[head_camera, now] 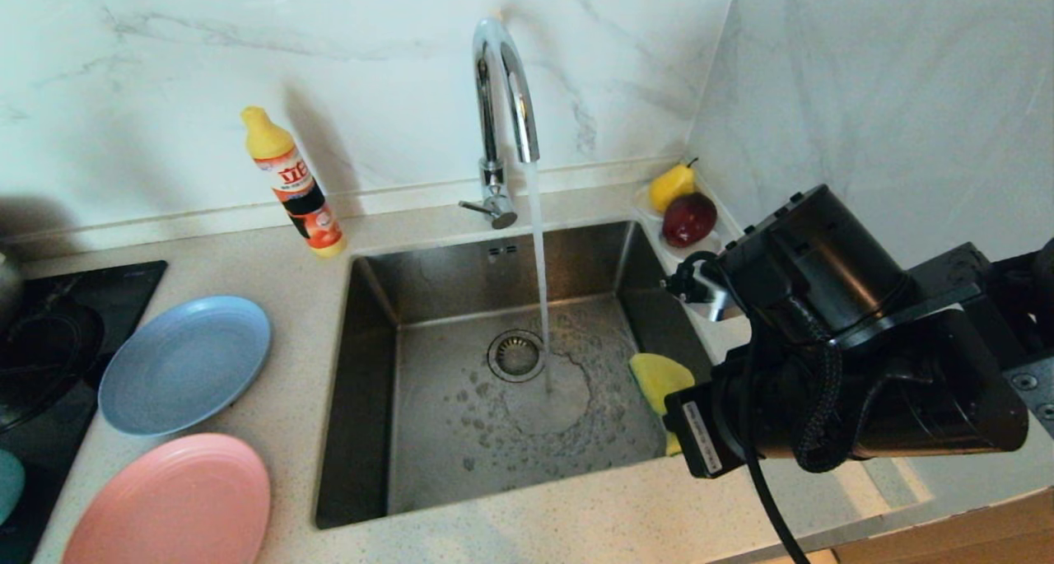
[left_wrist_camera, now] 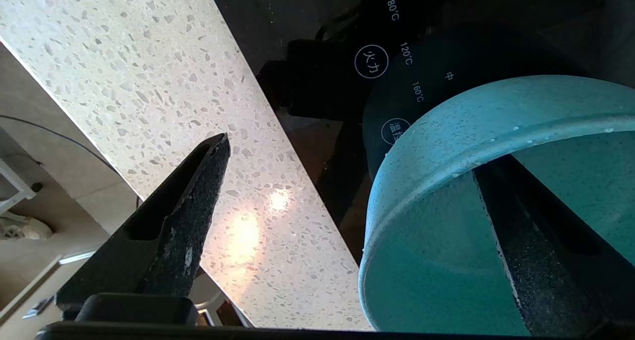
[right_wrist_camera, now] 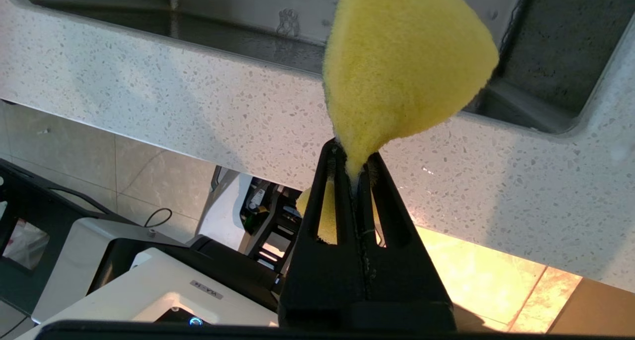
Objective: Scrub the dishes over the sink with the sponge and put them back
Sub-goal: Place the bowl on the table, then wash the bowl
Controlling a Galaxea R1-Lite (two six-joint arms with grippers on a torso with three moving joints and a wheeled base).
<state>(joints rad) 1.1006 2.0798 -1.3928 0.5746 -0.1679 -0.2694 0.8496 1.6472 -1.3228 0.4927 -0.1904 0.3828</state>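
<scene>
The sink (head_camera: 461, 432) lies mid-counter. On the counter to its left rest a grey-blue plate (head_camera: 183, 365) and a pink plate (head_camera: 173, 502). The teal bowl (head_camera: 6, 483) sits at the far left on the stovetop. My left gripper (left_wrist_camera: 349, 156) is open at the bowl (left_wrist_camera: 446, 181), one finger (left_wrist_camera: 526, 250) inside it and the other (left_wrist_camera: 183, 216) well outside, over the counter. My right gripper (right_wrist_camera: 353, 156) is shut on the yellow sponge (right_wrist_camera: 402, 62), holding it at the sink's right front corner, where the sponge (head_camera: 659, 379) shows beyond the wrist.
Water runs from the chrome faucet (head_camera: 502, 78) onto the basin near the drain (head_camera: 516, 355). A detergent bottle (head_camera: 295, 184) stands at the back left. A saucer with a pear (head_camera: 671, 187) and a red fruit (head_camera: 688, 218) sits at the back right. The black stovetop (head_camera: 49, 342) lies far left.
</scene>
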